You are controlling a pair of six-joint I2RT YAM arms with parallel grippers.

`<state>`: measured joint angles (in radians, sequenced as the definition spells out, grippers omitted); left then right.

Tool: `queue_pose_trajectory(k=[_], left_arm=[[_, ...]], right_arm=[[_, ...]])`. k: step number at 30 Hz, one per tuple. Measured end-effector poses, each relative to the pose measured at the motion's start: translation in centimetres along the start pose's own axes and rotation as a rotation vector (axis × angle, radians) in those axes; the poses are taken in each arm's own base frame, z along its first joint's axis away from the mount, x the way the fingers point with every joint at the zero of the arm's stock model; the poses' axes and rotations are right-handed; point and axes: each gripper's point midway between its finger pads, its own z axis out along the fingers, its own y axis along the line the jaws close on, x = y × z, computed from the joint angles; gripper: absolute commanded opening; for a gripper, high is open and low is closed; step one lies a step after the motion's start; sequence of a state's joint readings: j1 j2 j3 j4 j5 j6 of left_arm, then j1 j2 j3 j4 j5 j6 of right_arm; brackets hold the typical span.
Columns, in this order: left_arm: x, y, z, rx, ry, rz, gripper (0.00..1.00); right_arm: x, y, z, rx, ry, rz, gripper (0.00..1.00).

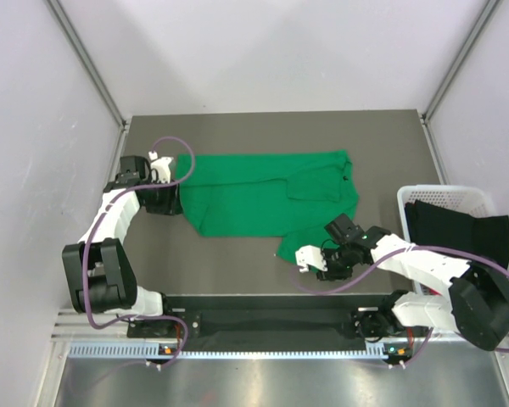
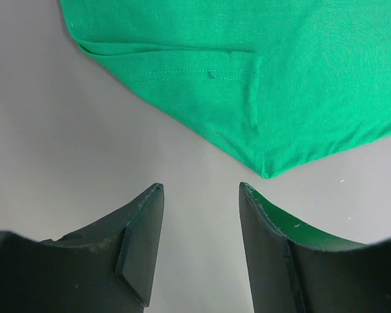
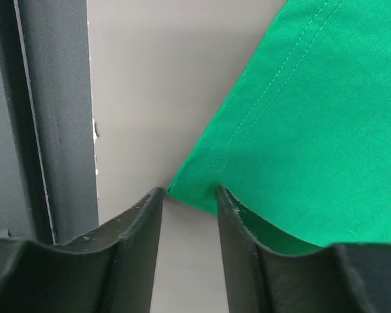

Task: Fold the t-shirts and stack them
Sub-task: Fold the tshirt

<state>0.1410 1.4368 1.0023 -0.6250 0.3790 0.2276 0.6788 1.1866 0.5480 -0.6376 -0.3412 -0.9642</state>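
Observation:
A bright green t-shirt (image 1: pixel 254 193) lies spread flat on the grey table (image 1: pixel 237 271), partly folded at its right side. My left gripper (image 1: pixel 176 202) sits at the shirt's left edge. In the left wrist view it (image 2: pixel 201 190) is open, with a corner of the green t-shirt (image 2: pixel 267 98) just ahead of the fingertips and only bare table between them. My right gripper (image 1: pixel 302 258) is low at the shirt's near right corner. Its jaws (image 3: pixel 189 192) stand apart with the tip of that green corner (image 3: pixel 300 130) lying between the fingertips. A black t-shirt (image 1: pixel 458 231) is bunched in the basket.
A white basket (image 1: pixel 424 193) stands at the right edge of the table. A black rail (image 1: pixel 263 312) runs along the near edge between the arm bases and shows as a dark bar (image 3: pixel 52 117) left of the right gripper. Grey walls enclose three sides.

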Motion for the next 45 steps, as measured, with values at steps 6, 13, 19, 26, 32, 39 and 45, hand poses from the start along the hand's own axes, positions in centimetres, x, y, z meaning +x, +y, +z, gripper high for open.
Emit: queue_pose_trajectory(k=[6,13,19,26,32,39,45], left_arm=[[-0.8,-0.1,0.1,0.02,-0.001,0.004,0.59],[-0.4,-3.8,2.5,0.13,0.104,0.15,0.61],[0.9,-5.1,5.7,0.135,0.222,0.205,0.58],[-2.4,-3.3,7.2,0.052,0.192,0.196,0.54],[-3.0,-3.8,8.8,0.048,0.212,0.213,0.5],[-2.0,-4.3,10.5,0.046,0.265,0.23,0.5],[-2.1,-3.9,10.9,0.023,0.275,0.221,0.34]], right_arm=[[-0.2,-0.4,0.1,0.009,-0.002,0.003,0.01],[-0.2,-0.6,0.1,0.03,0.004,0.034,0.01],[-0.1,-0.6,0.1,0.04,0.007,0.062,0.01],[-0.1,-0.7,0.1,0.046,0.008,0.08,0.02],[-0.1,-0.8,0.1,0.048,0.009,0.086,0.02],[-0.1,-0.8,0.2,0.049,0.01,0.093,0.02],[-0.1,-0.8,0.2,0.05,0.009,0.096,0.02]])
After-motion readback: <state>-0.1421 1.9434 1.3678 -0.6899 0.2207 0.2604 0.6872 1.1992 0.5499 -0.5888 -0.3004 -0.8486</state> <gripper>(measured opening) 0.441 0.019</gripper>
